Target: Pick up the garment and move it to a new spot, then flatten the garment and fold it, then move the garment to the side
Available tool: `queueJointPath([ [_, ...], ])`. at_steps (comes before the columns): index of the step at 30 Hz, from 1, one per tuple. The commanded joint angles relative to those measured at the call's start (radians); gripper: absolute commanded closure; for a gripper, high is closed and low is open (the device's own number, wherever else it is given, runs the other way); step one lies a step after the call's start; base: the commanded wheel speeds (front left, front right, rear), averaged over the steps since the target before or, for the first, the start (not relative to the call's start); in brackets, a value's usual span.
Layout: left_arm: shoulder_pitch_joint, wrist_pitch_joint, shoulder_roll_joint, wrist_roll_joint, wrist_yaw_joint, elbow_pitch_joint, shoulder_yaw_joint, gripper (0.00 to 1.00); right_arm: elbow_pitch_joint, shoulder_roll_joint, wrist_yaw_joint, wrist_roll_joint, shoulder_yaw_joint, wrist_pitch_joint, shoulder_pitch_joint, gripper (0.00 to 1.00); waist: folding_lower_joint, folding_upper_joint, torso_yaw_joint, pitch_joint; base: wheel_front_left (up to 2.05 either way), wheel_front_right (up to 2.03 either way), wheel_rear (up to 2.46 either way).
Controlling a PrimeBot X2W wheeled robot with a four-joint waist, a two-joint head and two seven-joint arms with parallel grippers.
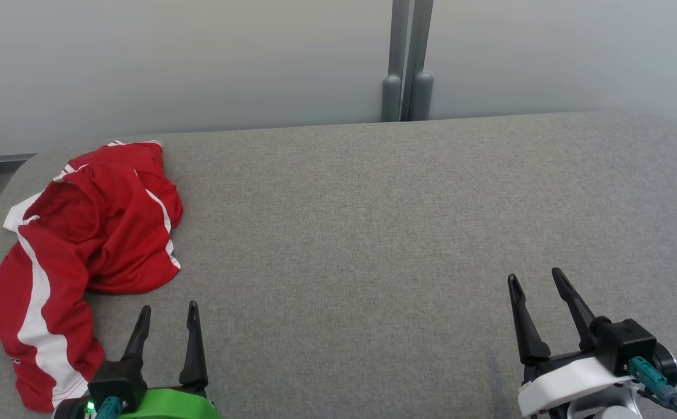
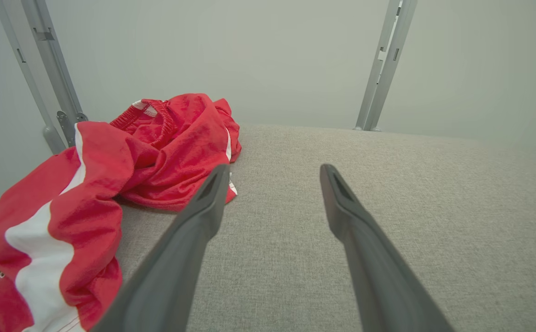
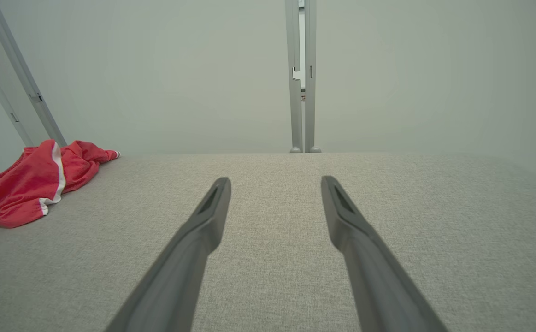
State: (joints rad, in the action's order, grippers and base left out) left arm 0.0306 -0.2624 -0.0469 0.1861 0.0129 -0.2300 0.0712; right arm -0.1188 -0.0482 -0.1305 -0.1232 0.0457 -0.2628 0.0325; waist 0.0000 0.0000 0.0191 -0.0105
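The garment [image 1: 82,244], red shorts with white side stripes, lies crumpled at the left side of the head view on a grey woven table top [image 1: 373,233]. Its long axis runs from the upper middle-left of the frame down to the lower left corner. The bunched, wider end points up the frame toward the back edge of the surface. One narrower leg with a broad white stripe trails down toward the bottom left. In the left wrist view a ribbed elastic waistband sits at the far, upper end of the heap. The cloth is rumpled and doubled over itself rather than flat. The left gripper [image 1: 169,306] is at the lower left of the head view, just right of the trailing leg and apart from it, its two dark fingers spread with nothing between them. The right gripper [image 1: 534,274] is at the lower right, well apart from the garment, jaws likewise spread and empty over bare fabric. Behind the table stand pale grey wall panels, joined at the upper centre by a pair of grey upright posts [image 1: 406,64].
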Motion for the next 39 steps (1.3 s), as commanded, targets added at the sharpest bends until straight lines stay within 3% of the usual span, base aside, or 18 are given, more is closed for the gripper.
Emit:
queueJointPath([
  [1,0.005,-0.003,-0.006,0.005,-0.004,0.0,0.002,0.0,-0.003,-0.004,0.0,-0.007,0.0,-0.004,0.003,0.0,0.0,0.0,0.0,0.0,0.0,0.0,0.0],
  [27,-0.006,-0.003,-0.006,0.005,-0.001,-0.014,0.007,0.0,-0.003,-0.004,0.0,-0.005,-0.004,-0.004,0.003,0.0,0.0,0.0,0.011,0.0,0.0,0.0,0.0],
  [33,-0.015,-0.003,-0.006,0.002,-0.003,-0.014,0.009,0.0,0.001,-0.004,0.0,-0.008,-0.008,-0.004,0.011,0.0,0.0,0.0,0.065,0.0,0.0,0.0,0.0],
  [39,-0.02,-0.003,-0.006,-0.005,-0.001,-0.015,0.004,0.0,0.005,-0.004,0.0,-0.011,-0.008,-0.004,0.013,0.0,0.0,0.0,0.173,0.002,0.0,0.0,0.0],
])
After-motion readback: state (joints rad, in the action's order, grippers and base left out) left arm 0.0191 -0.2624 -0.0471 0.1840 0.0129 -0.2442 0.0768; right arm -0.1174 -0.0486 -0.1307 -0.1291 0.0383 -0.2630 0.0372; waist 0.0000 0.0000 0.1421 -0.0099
